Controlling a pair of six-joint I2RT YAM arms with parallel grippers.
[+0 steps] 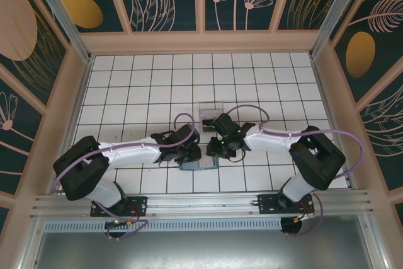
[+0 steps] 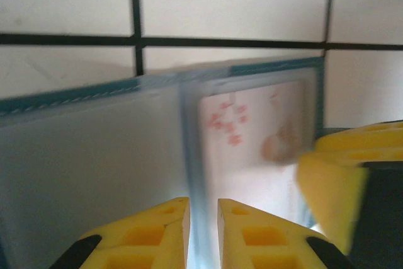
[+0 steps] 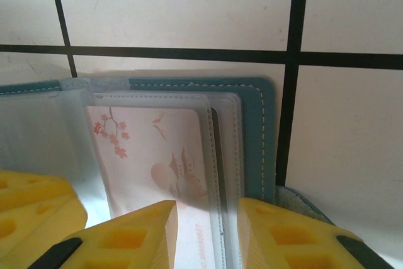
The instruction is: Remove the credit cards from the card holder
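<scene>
The teal card holder (image 1: 196, 167) lies open on the white tiles between the two arms. Its frosted sleeves show up close, with the teal cover (image 3: 255, 137) behind them. A pale credit card (image 3: 151, 149) printed with pink blossoms sits inside one sleeve (image 2: 252, 130). My left gripper (image 2: 203, 222) is nearly closed, with the blue fold of the sleeves running down between its yellow fingers. My right gripper (image 3: 206, 218) stands partly open, straddling the sleeve's right edge and the card's corner. Both grippers (image 1: 192, 154) (image 1: 217, 150) meet over the holder.
A small flat greyish rectangle (image 1: 208, 113) lies on the tiles just beyond the grippers. The right gripper's yellow finger (image 2: 330, 187) crowds the left wrist view. The left one's finger (image 3: 31, 212) shows at the lower left of the right wrist view. Wooden walls (image 1: 201, 42) ring the floor.
</scene>
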